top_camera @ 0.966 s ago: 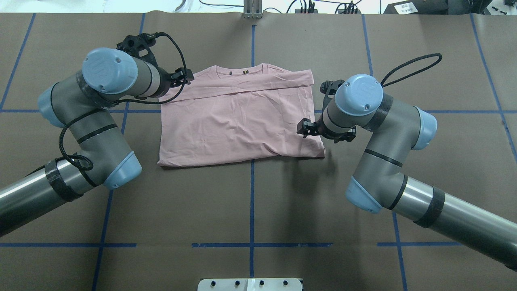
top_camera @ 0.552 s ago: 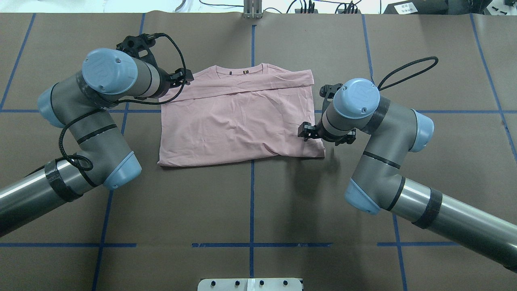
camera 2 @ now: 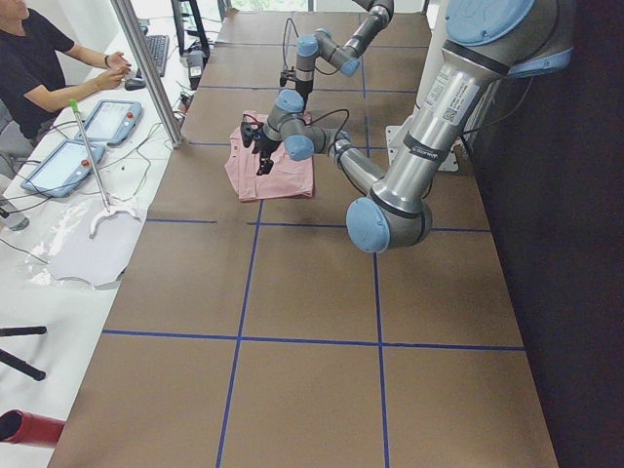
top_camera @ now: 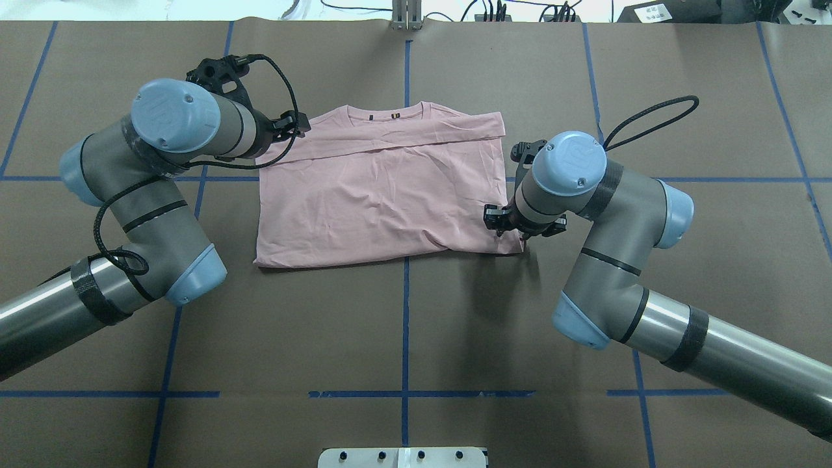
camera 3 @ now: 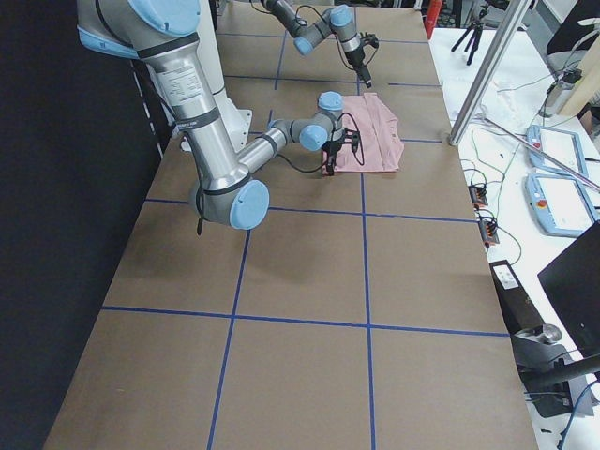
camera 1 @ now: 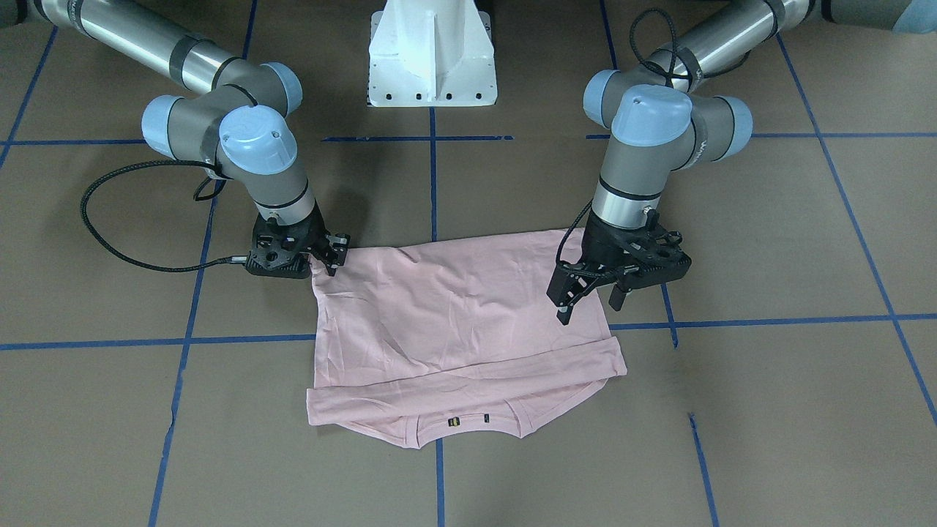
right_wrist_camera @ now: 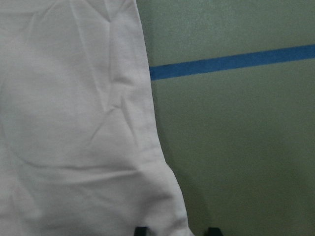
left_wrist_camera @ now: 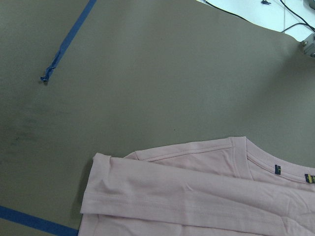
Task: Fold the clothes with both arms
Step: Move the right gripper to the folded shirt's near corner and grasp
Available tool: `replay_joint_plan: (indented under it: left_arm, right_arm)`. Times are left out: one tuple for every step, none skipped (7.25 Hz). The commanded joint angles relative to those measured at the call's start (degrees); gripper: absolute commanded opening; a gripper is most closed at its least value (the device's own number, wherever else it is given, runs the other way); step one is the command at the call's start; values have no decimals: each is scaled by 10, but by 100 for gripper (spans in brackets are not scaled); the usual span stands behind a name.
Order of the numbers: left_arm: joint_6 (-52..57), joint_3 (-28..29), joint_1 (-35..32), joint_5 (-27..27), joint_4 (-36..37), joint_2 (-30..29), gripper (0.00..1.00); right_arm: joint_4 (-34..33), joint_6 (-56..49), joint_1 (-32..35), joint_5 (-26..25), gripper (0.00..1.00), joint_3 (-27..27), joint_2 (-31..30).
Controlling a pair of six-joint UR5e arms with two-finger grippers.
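The pale pink T-shirt (top_camera: 377, 195) lies flat with its collar at the far side and its sleeves folded in; no print shows. It also shows in the front view (camera 1: 454, 322). My left gripper (top_camera: 296, 127) is open, well above the shirt's far left shoulder edge (left_wrist_camera: 147, 196); in the front view it (camera 1: 588, 304) hangs with its fingers apart. My right gripper (top_camera: 510, 233) is low at the shirt's near right corner (camera 1: 331, 260). In the right wrist view its fingertips (right_wrist_camera: 141, 230) stand apart on either side of that corner (right_wrist_camera: 167, 206).
Brown table cover with blue tape lines (top_camera: 405, 325). The white pedestal base (camera 1: 432, 58) stands at the robot's side. An operator (camera 2: 39, 58) sits at a side table with tablets. Cables and a stand (top_camera: 406, 16) lie along the far edge.
My right gripper has moved toward the robot and down, from just above the shirt's near right corner to the corner itself. The left arm has hardly moved. The shirt lies as before.
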Motion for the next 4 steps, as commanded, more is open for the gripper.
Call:
replay_joint_plan:
  left_arm:
    - [1, 0, 0, 1, 0, 0, 100]
    - [1, -1, 0, 1, 0, 1, 100]
    - [1, -1, 0, 1, 0, 0, 100]
    - [1, -1, 0, 1, 0, 0, 100]
  right_arm:
    - [0, 0, -5, 2, 0, 2, -2]
    - [0, 0, -3, 7, 0, 6, -1]
    - [0, 0, -2, 9, 0, 7, 0]
    - [-1, -1, 3, 17, 0, 21, -4]
